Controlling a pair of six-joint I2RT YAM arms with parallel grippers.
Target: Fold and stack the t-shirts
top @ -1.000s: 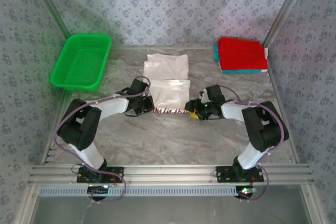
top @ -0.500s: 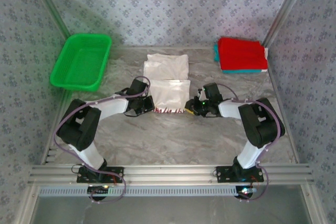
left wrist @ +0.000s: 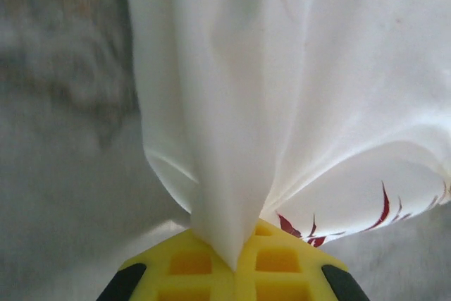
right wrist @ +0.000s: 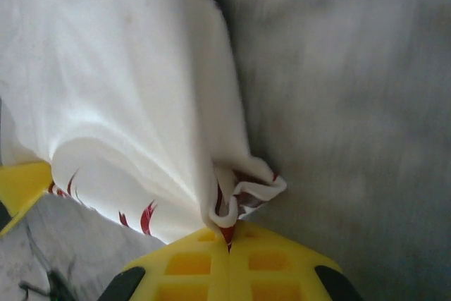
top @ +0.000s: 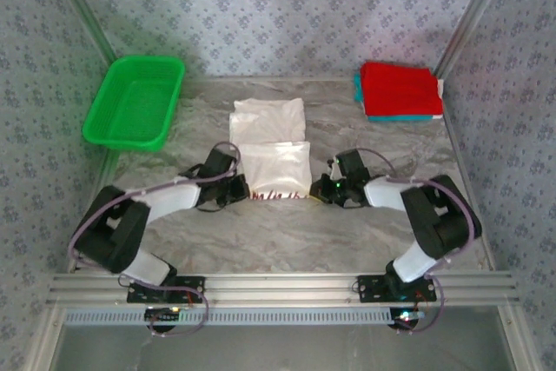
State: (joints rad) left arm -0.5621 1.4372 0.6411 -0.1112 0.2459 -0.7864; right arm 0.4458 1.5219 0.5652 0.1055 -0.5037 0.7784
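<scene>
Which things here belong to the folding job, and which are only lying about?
Job: white t-shirt, pinched by left end effector and right end effector; folded red shirt on teal shirt.
Lying about: green basket.

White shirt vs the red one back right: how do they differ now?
The white t-shirt lies mid-table, half folded, its near edge pinched by the left claw and right claw; the red shirt sits far right, neatly folded, ungripped, atop a teal shirt. Both sit on the same table.

L claw (top: 241,187), R claw (top: 320,188): 2 arms low, elbows out, claws facing inward, both clamped on t-shirt (top: 276,167).
</scene>
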